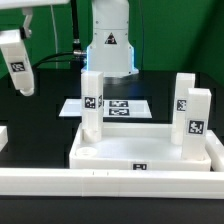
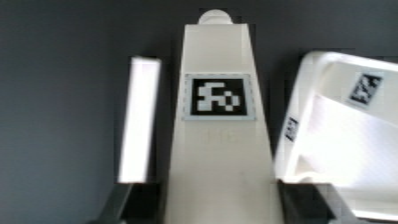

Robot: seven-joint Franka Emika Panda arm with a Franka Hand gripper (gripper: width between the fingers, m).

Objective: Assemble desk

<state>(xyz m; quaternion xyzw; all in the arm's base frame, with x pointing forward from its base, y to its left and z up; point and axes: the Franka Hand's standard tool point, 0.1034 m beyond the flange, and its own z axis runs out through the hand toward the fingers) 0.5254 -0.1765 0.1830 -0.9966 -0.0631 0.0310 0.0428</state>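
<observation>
In the exterior view my gripper (image 1: 14, 38) hangs high at the left, above the dark table, shut on a white block leg (image 1: 17, 62) with a black-and-white tag. The wrist view shows that leg (image 2: 217, 120) running lengthwise between my dark fingers (image 2: 132, 200), tag facing the camera. The white tray-like tabletop (image 1: 140, 152) lies in the middle, well to the exterior view's right of my gripper. Three tagged legs stand upright on it: one at its left (image 1: 93, 100) and two at its right (image 1: 183, 100), (image 1: 197, 118).
The marker board (image 1: 118, 105) lies flat behind the tabletop, in front of the robot base (image 1: 110, 45). A long white rail (image 1: 110, 182) runs along the front, and another rail end (image 1: 3, 135) shows at the left. In the wrist view a narrow white strip (image 2: 143, 115) and a tagged white part (image 2: 347, 110) flank the leg.
</observation>
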